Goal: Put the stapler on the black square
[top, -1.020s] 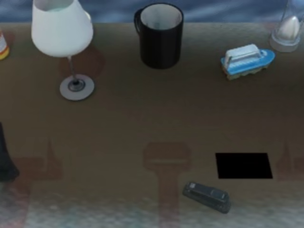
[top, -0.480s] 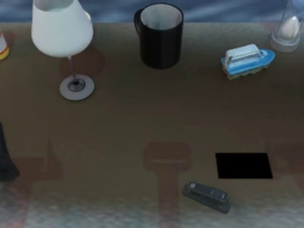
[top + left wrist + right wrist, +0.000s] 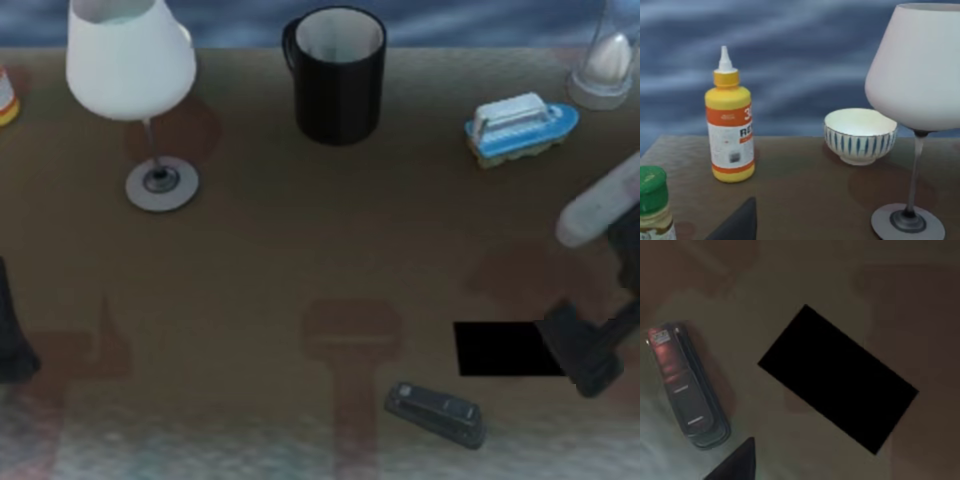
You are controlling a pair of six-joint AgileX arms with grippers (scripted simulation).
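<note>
The dark grey stapler (image 3: 436, 413) lies flat near the table's front edge, just left of and in front of the black square (image 3: 505, 348). In the right wrist view the stapler (image 3: 687, 390) and the black square (image 3: 837, 377) lie apart on the table below the camera. My right gripper (image 3: 585, 360) hovers open over the square's right edge, holding nothing; one fingertip (image 3: 737, 462) shows. My left gripper (image 3: 12, 340) is parked open at the table's left edge, one fingertip (image 3: 740, 222) in view.
A tall white wine glass (image 3: 135, 70) stands at the back left, a black mug (image 3: 340, 75) at the back middle, a blue-and-white brush (image 3: 520, 128) and a clear domed object (image 3: 605, 65) at the back right. A yellow bottle (image 3: 730, 135), striped bowl (image 3: 860, 135) and green-lidded jar (image 3: 652, 200) sit far left.
My right arm has come into the top view from the right, and its gripper now hangs over the black square's right edge. The stapler and the left arm have not moved.
</note>
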